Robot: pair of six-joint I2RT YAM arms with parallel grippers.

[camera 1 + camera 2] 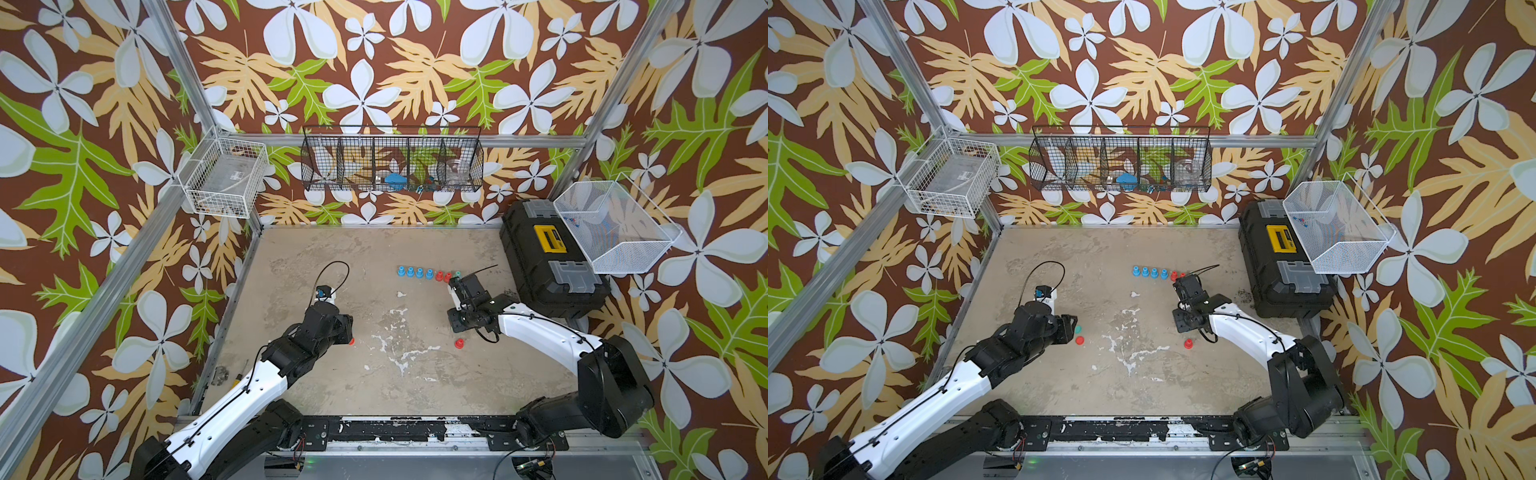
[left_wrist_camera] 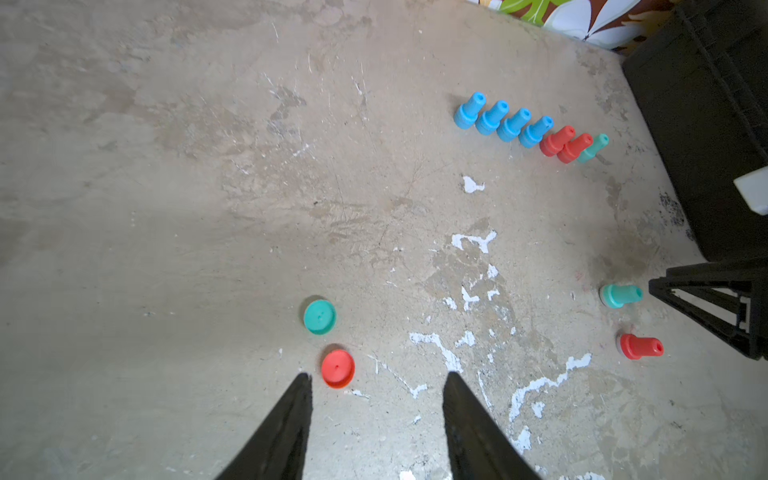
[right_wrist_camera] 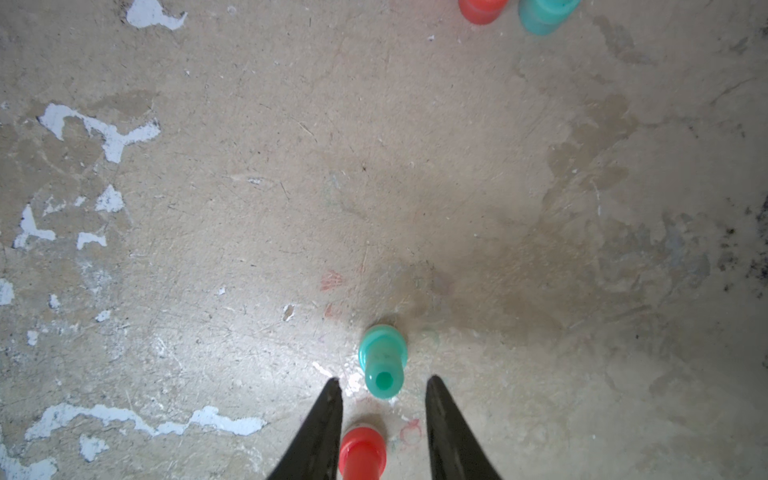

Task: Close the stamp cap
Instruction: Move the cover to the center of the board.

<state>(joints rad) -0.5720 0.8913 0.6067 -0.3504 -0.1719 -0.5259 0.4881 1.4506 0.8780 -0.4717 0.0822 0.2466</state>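
Note:
Two loose caps lie on the table, a teal cap [image 2: 319, 317] and a red cap [image 2: 338, 368]; both also show in a top view as the teal cap [image 1: 1078, 329] and red cap [image 1: 1079, 340]. My left gripper [image 2: 378, 376] hovers open just short of the red cap, with nothing between its fingers. Two uncapped stamps stand apart to the right: a teal stamp [image 3: 382, 361] and a red stamp [image 3: 362, 453]. My right gripper [image 3: 383, 379] is open above them and holds nothing. In the top views only the red stamp [image 1: 459, 343] shows; the arm hides the teal one.
A row of capped stamps [image 1: 428, 274], several blue, two red and one teal, stands toward the back. A black toolbox [image 1: 548, 266] sits at the right edge of the table, under a white mesh basket [image 1: 615, 226]. Wire baskets hang on the back wall.

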